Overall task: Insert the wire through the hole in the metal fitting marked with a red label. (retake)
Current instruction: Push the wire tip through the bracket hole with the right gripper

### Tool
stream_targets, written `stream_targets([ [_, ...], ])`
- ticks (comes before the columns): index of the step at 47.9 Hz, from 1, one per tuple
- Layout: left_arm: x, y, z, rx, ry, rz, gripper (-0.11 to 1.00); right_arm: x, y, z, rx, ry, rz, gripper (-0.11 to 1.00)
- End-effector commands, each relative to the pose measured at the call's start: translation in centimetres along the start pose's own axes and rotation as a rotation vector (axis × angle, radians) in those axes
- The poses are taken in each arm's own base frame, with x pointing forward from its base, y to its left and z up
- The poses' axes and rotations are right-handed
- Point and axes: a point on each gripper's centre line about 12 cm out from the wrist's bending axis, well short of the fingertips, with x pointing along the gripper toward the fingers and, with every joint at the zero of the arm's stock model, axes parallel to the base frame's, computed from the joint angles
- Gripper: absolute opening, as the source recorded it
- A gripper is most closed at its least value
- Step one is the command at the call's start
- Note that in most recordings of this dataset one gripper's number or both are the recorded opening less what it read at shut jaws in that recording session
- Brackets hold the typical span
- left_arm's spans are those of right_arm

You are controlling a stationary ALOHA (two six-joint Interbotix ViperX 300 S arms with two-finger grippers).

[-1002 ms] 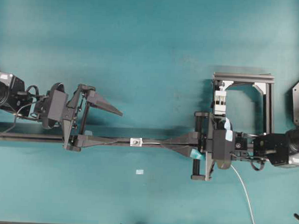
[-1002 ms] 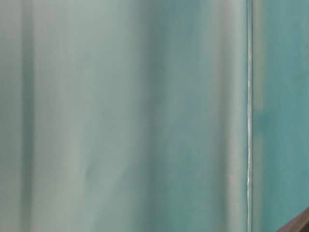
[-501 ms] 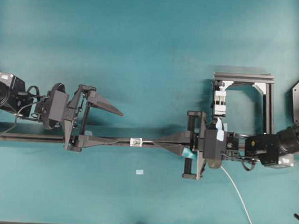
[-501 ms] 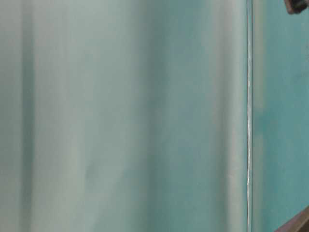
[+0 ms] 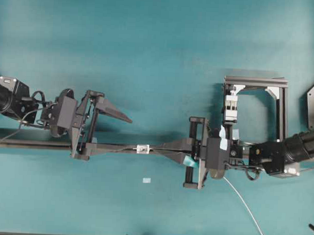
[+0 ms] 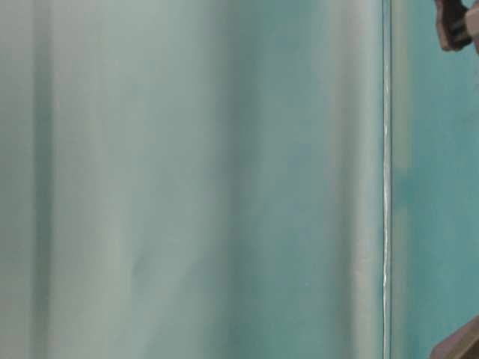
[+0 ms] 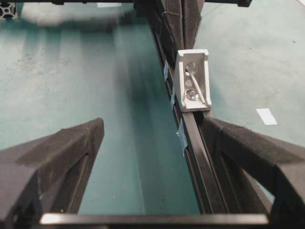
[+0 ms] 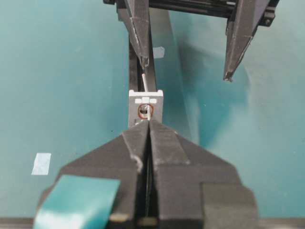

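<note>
The small silvery metal fitting [image 5: 142, 148] sits on the long black rail [image 5: 32, 144]. Its hole [image 8: 144, 111] is ringed in red. My right gripper [image 5: 154, 147] is shut on the thin pale wire [image 5: 247, 203], with its tips [image 8: 149, 123] almost against the fitting. The wire [image 8: 143, 78] passes through the hole and comes out on the far side. From the left wrist view the wire's end [image 7: 202, 93] curves down out of the fitting [image 7: 193, 81]. My left gripper [image 5: 124, 134] is open, with the rail [image 7: 190, 138] just inside its right finger [image 7: 257, 152].
A black frame [image 5: 256, 82] with a white clamp block [image 5: 230, 107] stands at the back right. A pale tape rectangle [image 5: 146, 180] lies in front of the rail. The table-level view is a teal blur with a dark piece [image 6: 456, 22] at its top right.
My right gripper has slid left along the rail up to the fitting, carrying the wire further through the hole. The left gripper has shifted slightly to the right.
</note>
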Motion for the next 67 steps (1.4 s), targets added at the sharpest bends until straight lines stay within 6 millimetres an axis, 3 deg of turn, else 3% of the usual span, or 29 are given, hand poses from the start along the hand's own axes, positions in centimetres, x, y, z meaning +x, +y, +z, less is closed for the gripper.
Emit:
stream_targets([
  [1,0.1,-0.1,0.5,0.0,-0.015,-0.004,0.61,0.4,0.2,1.0,0.012,-0.03,0.003,0.02],
  [30,0.6,-0.2,0.5,-0.17,0.036,0.0,0.61,0.6,0.1,1.0,0.013,-0.031,-0.002,0.02],
  [43,1.3,-0.3,1.6,-0.172,0.013,-0.004,0.55,0.6,0.0,1.0,0.013,-0.028,-0.003,0.02],
  [56,1.5,-0.3,1.7,-0.172,0.009,-0.006,0.38,0.5,0.0,0.9,0.013,-0.02,-0.004,0.02],
  [67,1.7,-0.3,1.9,-0.172,0.001,-0.008,0.37,0.5,0.0,0.9,0.012,-0.022,-0.002,0.02],
])
